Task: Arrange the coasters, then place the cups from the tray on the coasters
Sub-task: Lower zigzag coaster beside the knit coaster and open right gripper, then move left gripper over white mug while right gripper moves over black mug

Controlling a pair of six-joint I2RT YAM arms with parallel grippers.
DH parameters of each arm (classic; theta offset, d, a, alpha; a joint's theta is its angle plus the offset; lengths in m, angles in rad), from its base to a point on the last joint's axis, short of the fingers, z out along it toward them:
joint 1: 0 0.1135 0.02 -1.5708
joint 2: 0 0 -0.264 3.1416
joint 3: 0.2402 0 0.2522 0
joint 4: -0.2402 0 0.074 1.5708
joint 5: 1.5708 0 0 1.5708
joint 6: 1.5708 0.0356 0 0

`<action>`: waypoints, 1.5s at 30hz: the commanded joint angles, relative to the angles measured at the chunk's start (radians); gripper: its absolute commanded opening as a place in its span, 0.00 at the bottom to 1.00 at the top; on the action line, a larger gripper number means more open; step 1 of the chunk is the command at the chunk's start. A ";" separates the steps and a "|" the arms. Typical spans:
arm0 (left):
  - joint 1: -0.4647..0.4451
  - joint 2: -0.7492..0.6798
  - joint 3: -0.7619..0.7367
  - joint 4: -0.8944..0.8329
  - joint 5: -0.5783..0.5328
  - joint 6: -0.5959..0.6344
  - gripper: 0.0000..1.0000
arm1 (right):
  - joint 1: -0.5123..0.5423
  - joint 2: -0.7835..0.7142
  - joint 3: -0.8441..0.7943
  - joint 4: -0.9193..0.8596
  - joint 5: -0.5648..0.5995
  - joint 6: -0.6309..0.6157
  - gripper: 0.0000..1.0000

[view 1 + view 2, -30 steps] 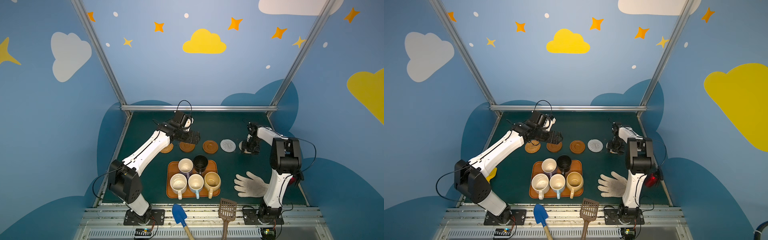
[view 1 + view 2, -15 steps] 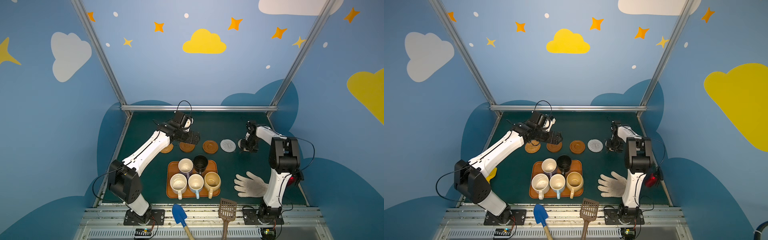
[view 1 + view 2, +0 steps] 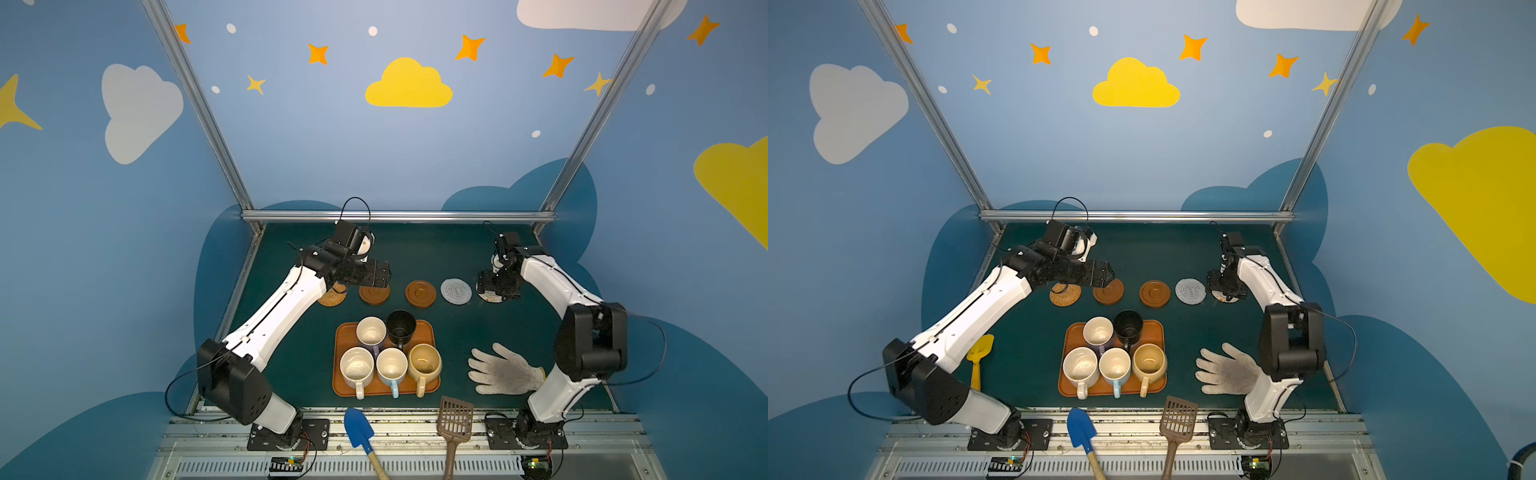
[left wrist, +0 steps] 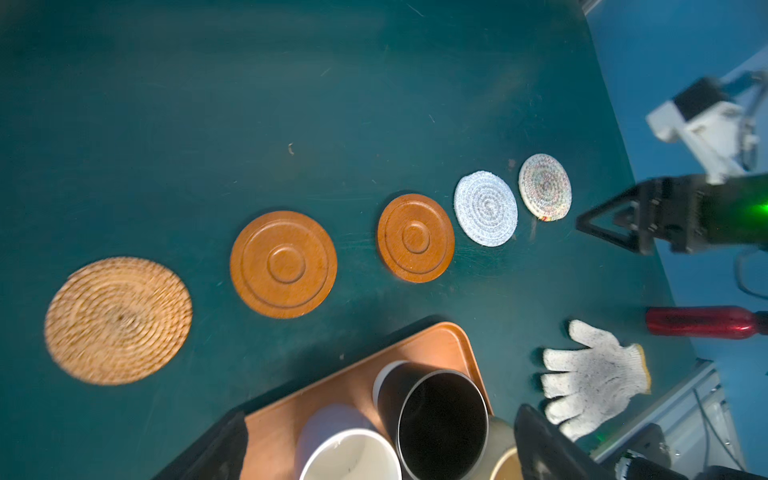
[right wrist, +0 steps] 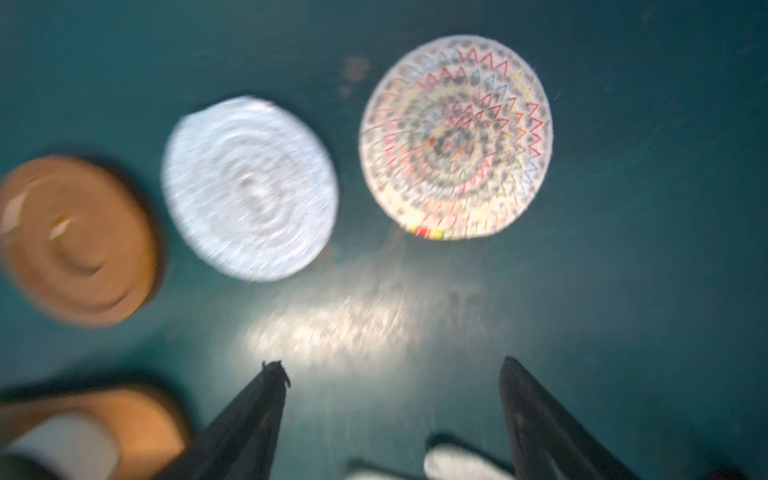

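Five coasters in a row across the green table point(image 3: 457, 332), behind the tray point(image 3: 343, 338), seen in both top views. From my left to my right: woven rattan coaster point(image 4: 118, 320), first wooden coaster point(image 4: 283, 264), second wooden coaster point(image 4: 415, 237), grey-white rope coaster point(image 4: 485, 208), beige rope coaster point(image 4: 545, 187). All lie flat and apart; the last two sit just beside each other with a narrow gap. The right wrist view, blurred, shows coloured zigzag stitching on the beige one.

My right gripper point(image 5: 391, 368) is released: its two fingers stand wide with nothing between them, and the beige rope coaster lies on the table beyond the tips. In a top view this gripper hangs low over that coaster and hides part of it. My left gripper point(image 3: 380, 277) is likewise spread wide and empty, above the far edge of the first wooden coaster.

All five cups stand upright on the tray: lilac cup point(image 3: 371, 332) and black cup point(image 3: 401, 326) in the far row; cream speckled cup point(image 3: 356, 368), pale blue cup point(image 3: 391, 365) and tan-yellow cup point(image 3: 424, 362) in the near row, handles toward my bases. To my right of the tray lies a white work glove point(image 3: 503, 372); a blue trowel point(image 3: 359, 430) and a brown slotted scoop point(image 3: 455, 419) rest at the front rail
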 commanded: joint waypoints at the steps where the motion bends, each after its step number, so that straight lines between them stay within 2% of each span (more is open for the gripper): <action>1: 0.004 -0.081 -0.039 -0.114 -0.006 -0.072 1.00 | 0.016 -0.145 -0.070 0.009 -0.042 -0.026 0.89; 3: 0.003 -0.125 -0.069 -0.150 -0.002 -0.113 0.99 | -0.007 -0.196 -0.114 0.032 -0.218 -0.009 0.97; 6: -0.006 -0.208 -0.162 -0.147 0.012 -0.192 0.98 | -0.031 -0.185 -0.129 0.008 -0.472 0.040 0.97; 8: -0.008 -0.264 -0.235 -0.128 0.022 -0.241 0.96 | 0.013 -0.185 -0.128 -0.013 -0.464 0.063 0.97; 10: -0.018 -0.311 -0.305 -0.116 0.019 -0.287 0.93 | 0.087 -0.205 -0.132 -0.022 -0.393 0.074 0.97; 15: -0.078 -0.352 -0.437 -0.102 -0.020 -0.359 0.86 | 0.236 -0.261 -0.185 0.043 -0.351 0.168 0.93; 22: -0.178 -0.350 -0.498 -0.028 -0.120 -0.441 0.71 | 0.344 -0.280 -0.239 0.119 -0.328 0.247 0.87; 31: -0.269 -0.241 -0.491 0.021 -0.174 -0.455 0.69 | 0.366 -0.269 -0.270 0.155 -0.325 0.256 0.87; 45: -0.323 -0.183 -0.489 0.010 -0.186 -0.462 0.68 | 0.367 -0.256 -0.291 0.175 -0.322 0.259 0.87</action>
